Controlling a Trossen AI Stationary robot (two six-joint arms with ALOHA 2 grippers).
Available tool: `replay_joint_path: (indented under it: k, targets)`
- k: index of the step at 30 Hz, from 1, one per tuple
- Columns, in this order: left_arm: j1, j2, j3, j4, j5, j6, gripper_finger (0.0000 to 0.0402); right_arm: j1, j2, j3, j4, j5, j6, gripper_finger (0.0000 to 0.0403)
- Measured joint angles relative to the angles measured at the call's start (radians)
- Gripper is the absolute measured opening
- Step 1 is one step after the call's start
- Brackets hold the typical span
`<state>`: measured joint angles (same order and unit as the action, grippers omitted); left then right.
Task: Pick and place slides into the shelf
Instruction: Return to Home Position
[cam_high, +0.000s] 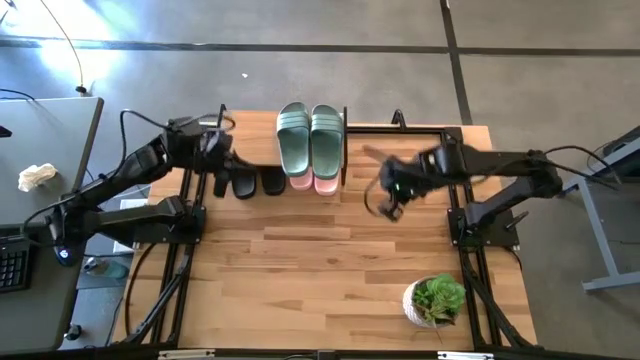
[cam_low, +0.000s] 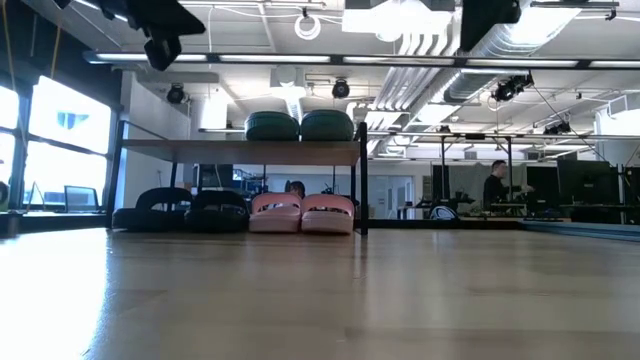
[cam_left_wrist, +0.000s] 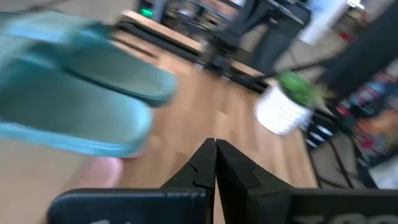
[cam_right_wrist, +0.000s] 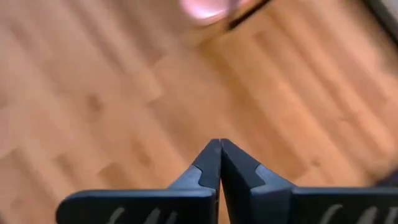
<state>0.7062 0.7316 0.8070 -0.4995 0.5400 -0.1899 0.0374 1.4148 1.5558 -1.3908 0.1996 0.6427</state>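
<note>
Shelf (cam_low: 200, 150) carrying 2 green slides (cam_high: 310, 135) on top, pink slides (cam_low: 300, 213) and black slides (cam_low: 190, 210) beneath; left end effector (cam_left_wrist: 216, 146) and right end effector (cam_right_wrist: 220, 146) flank it, each pressed together.

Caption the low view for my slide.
Green slides atop the shelf, with black slides and pink slides side by side beneath.

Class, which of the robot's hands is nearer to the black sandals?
Left. The left hand hangs right beside the black sandals; the right hand is off past the green pair.
</note>
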Motion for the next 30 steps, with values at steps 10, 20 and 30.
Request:
replay_joint_path:
  k: [10,20,30]
  targets:
    - [-0.269,-0.021,0.0,0.003,-0.115,-0.001,0.0,0.308,-0.115,-0.417,0.738,-0.233,0.127,0.0]
    - [-0.412,-0.016,-0.063,0.371,-0.173,-0.009,0.0,0.107,-0.146,-0.649,1.455,-0.482,-0.314,0.0]
    - [-0.351,-0.077,0.044,0.389,-0.134,0.034,0.0,-0.025,-0.442,-0.461,1.206,-0.438,-0.65,0.0]
